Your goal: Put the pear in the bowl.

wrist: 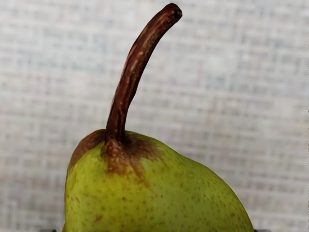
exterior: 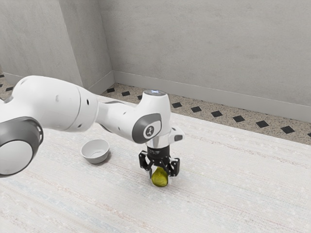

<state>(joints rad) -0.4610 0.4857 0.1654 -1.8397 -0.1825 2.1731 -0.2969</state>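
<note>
Low over the pale, streaked table (exterior: 233, 194), the gripper (exterior: 160, 175) points downward with the pear (exterior: 161, 181) directly beneath its black body. Whether the gripper is pinching the pear or is spread around it, one cannot tell from the pictures. The pear is outside the bowl (exterior: 95, 157), right down by the tabletop, though whether its underside touches the table cannot be made out. The white bowl stands upright on the table, toward the exterior view's left from the pear and well apart from both pear and gripper.

In the wrist view, the pear is close under the hand. Its skin is yellow-green with small dark specks, and a brown patch spreads around the base of the stem (wrist: 128, 82). The stem is dark brown and curved, with a thicker tip, and the table's woven-looking surface lies behind it.

The white arm (exterior: 58, 104) comes in from the exterior view's left and reaches over the table. Beyond the table run a speckled floor (exterior: 250, 120) with dark diamond shapes and a plain grey wall (exterior: 204, 43).
</note>
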